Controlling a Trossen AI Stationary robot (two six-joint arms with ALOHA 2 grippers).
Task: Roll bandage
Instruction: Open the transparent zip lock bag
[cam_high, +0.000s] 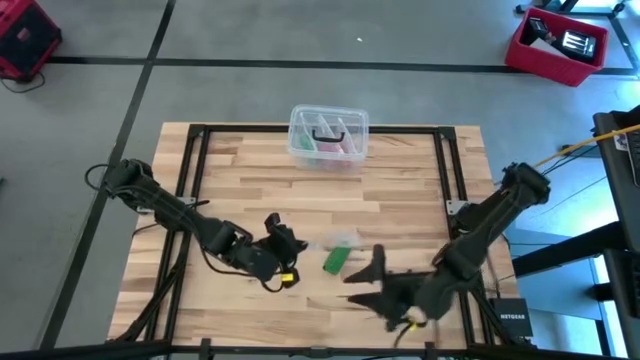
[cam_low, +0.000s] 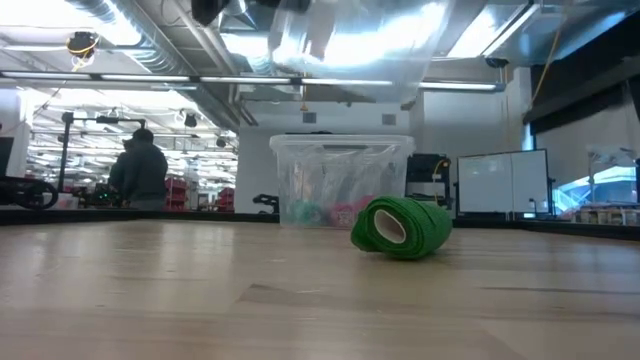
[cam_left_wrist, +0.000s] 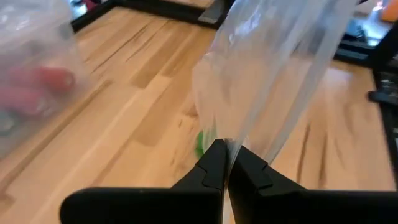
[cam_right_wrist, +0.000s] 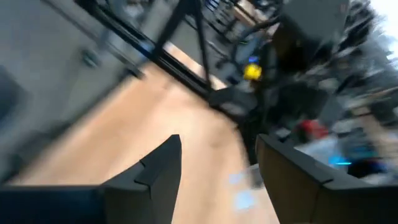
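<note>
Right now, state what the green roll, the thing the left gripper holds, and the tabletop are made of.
Bandage: soft matte fabric, wound in layers. Clear bag, pinched by the left gripper: thin glossy plastic film, see-through, probably. Table: pale wood planks with visible grain, smooth finish.

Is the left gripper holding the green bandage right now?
No: the bandage lies rolled on the table, while the left gripper is shut on a clear plastic bag.
</note>
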